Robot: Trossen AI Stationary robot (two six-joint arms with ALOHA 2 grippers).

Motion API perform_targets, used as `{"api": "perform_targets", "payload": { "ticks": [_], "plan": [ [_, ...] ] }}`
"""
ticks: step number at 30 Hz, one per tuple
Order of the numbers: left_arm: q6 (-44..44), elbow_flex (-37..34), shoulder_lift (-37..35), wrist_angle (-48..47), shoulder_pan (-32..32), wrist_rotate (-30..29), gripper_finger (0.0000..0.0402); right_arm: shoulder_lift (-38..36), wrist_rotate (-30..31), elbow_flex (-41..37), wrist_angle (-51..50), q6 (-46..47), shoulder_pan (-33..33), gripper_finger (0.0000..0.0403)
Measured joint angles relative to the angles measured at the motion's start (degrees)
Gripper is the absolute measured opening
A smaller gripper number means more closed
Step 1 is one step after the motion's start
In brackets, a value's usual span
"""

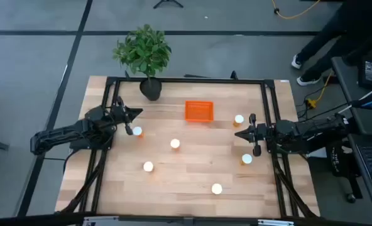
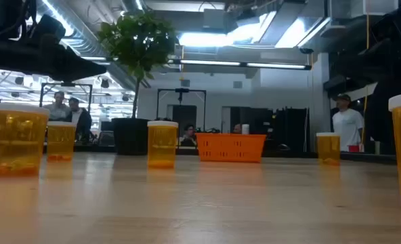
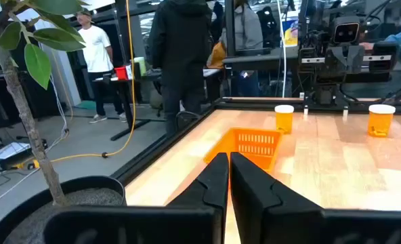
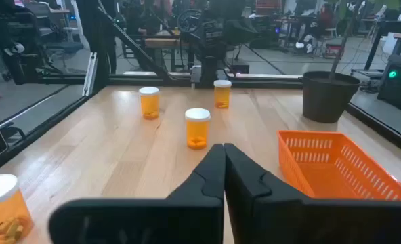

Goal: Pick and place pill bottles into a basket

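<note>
- No words or labels can be read on any of the things.
- The basket (image 1: 198, 111) is orange and sits on the wooden table (image 1: 186, 176) near the far edge, just beside a dark plant pot (image 1: 151, 88). Its long side runs left to right. Nothing shows inside it.
- Six pill bottles stand upright on the table, white caps up, all outside the basket.
- One bottle (image 1: 137, 131) is just beside the left gripper (image 1: 136, 113).
- One bottle (image 1: 175, 144) stands near the middle of the table, one (image 1: 148, 167) is nearer the front, and one (image 1: 217, 188) is close to the front edge.
- Two bottles are on the right side: one (image 1: 239, 119) next to the basket and one (image 1: 247, 159) near the right gripper (image 1: 239, 134).
- Some bottles show small things inside, too blurry to name.
- The left gripper hangs over the left side of the table, jaws pressed together, holding nothing.
- The right gripper hangs over the right side, jaws pressed together too, holding nothing.
</note>
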Motion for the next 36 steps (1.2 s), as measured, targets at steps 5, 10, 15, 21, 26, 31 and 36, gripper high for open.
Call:
{"api": "perform_targets", "payload": {
  "ticks": [5,10,15,21,26,31,36],
  "plan": [
    [-0.02,-0.02,0.02,0.00,0.00,0.00,0.0009,0.00,0.00,0.00,0.00,0.09,-0.01,0.0004],
    [-0.01,-0.02,0.01,0.00,0.00,0.00,0.0008,0.00,-0.02,-0.02,0.00,0.13,0.00,0.0004],
    [0.00,0.00,0.02,0.00,0.00,0.00,0.0009,0.01,-0.02,-0.01,0.27,0.00,0.00,0.0004],
    [-0.01,0.00,0.02,0.00,0.00,0.00,0.0012,0.00,0.52,-0.02,1.48,-1.82,-0.02,0.0004],
    [0.00,-0.01,0.02,0.00,0.00,0.00,0.0009,0.02,0.57,-0.02,2.27,-2.12,-0.02,0.0004],
    [-0.01,0.00,0.00,0.00,0.00,0.00,0.0009,0.02,0.57,0.00,2.54,-2.47,-0.02,0.0004],
    [-0.38,-0.01,0.02,0.26,0.00,0.00,0.0012,0.00,3.91,0.00,3.48,-2.47,-0.02,0.0004]
  ]
}}
